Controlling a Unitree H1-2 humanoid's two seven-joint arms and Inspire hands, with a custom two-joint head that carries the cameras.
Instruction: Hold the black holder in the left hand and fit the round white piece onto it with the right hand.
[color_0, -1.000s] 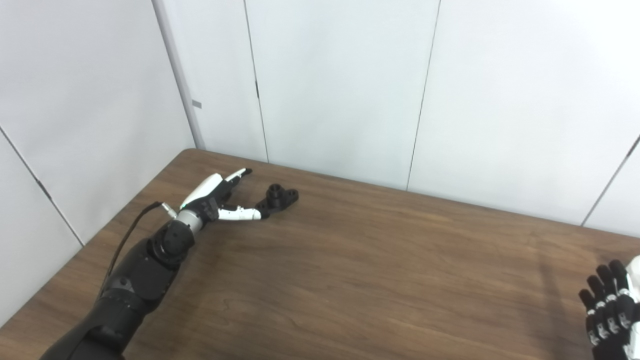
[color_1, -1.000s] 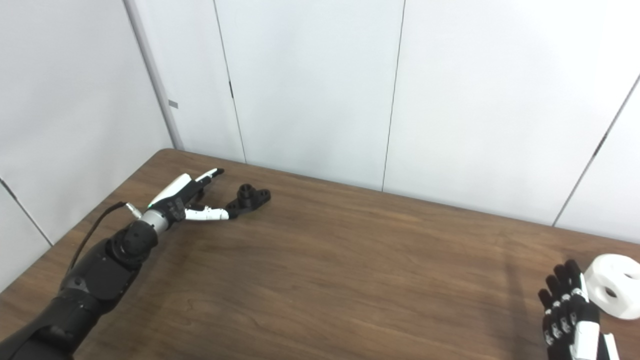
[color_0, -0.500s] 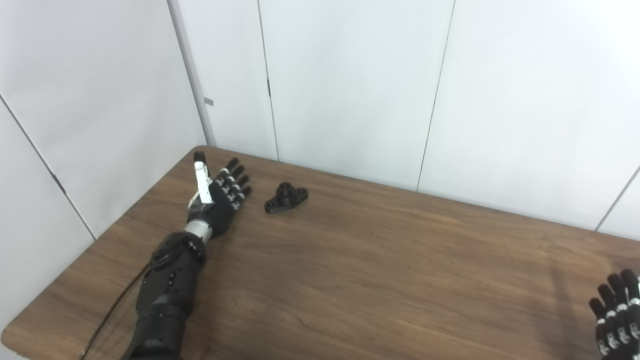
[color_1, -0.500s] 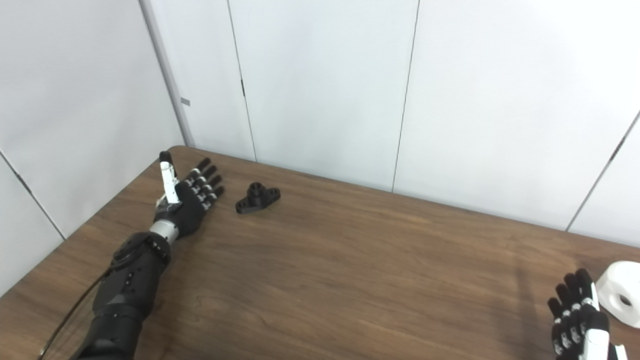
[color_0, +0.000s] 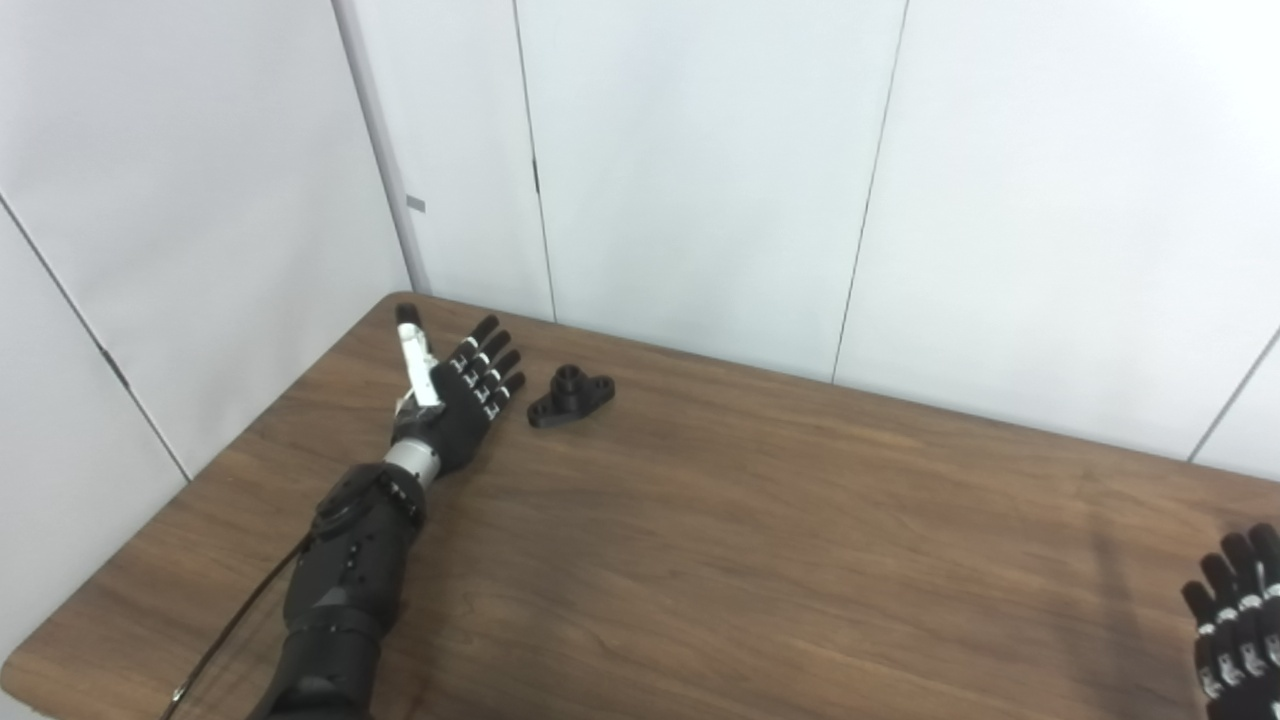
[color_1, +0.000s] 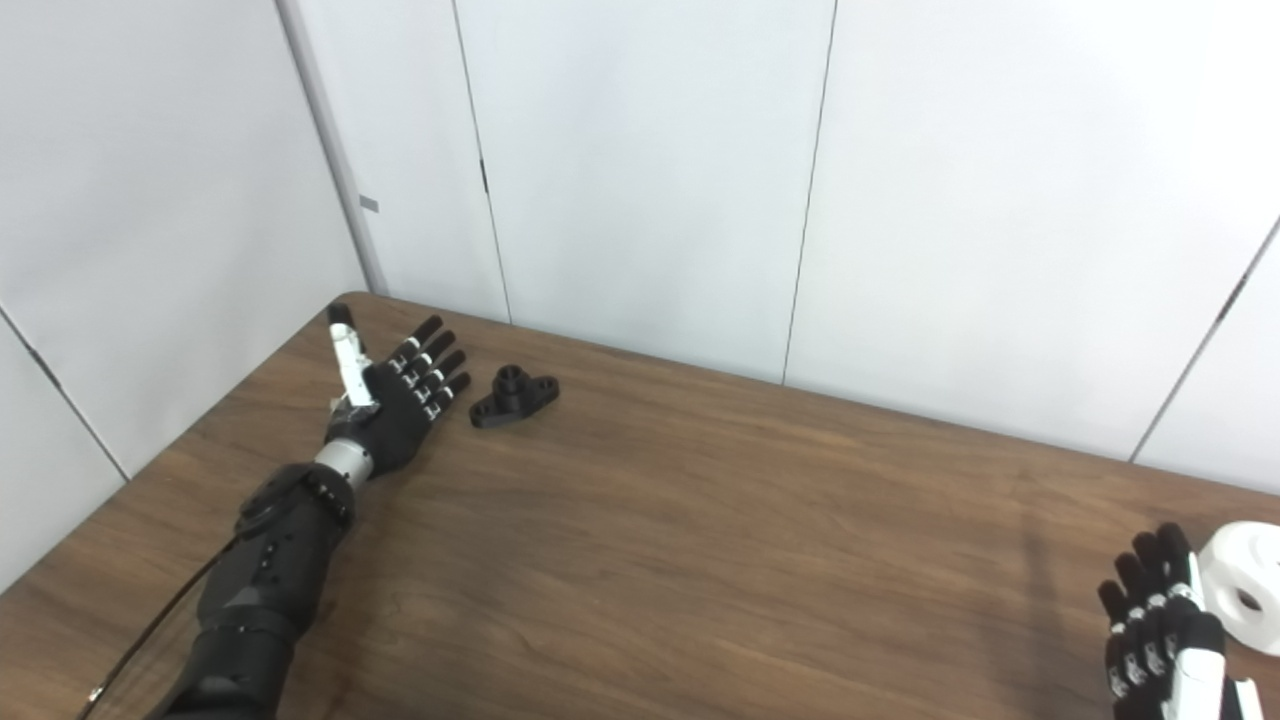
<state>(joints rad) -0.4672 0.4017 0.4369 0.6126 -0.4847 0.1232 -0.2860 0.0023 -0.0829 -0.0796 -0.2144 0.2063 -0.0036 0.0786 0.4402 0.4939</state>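
The black holder (color_0: 571, 396) lies on the brown table (color_0: 720, 540) near its far left corner, a small flat bracket with a raised round boss. My left hand (color_0: 455, 397) rests palm up just left of it, open, fingers spread and pointing toward the wall, a small gap between fingertips and holder. The round white piece (color_1: 1245, 600) with a hole sits at the right edge of the right eye view. My right hand (color_1: 1160, 635) is just left of it, open, fingers up, holding nothing.
White wall panels (color_0: 700, 170) stand directly behind the table's far edge. A black cable (color_0: 235, 630) hangs from my left forearm near the table's left edge. The wide wooden middle of the table separates the two hands.
One second ago my left hand lay sideways with its fingers touching the holder; it has since turned palm up and drawn left, apart from it. The camera shifted slightly. The right hand barely moved.
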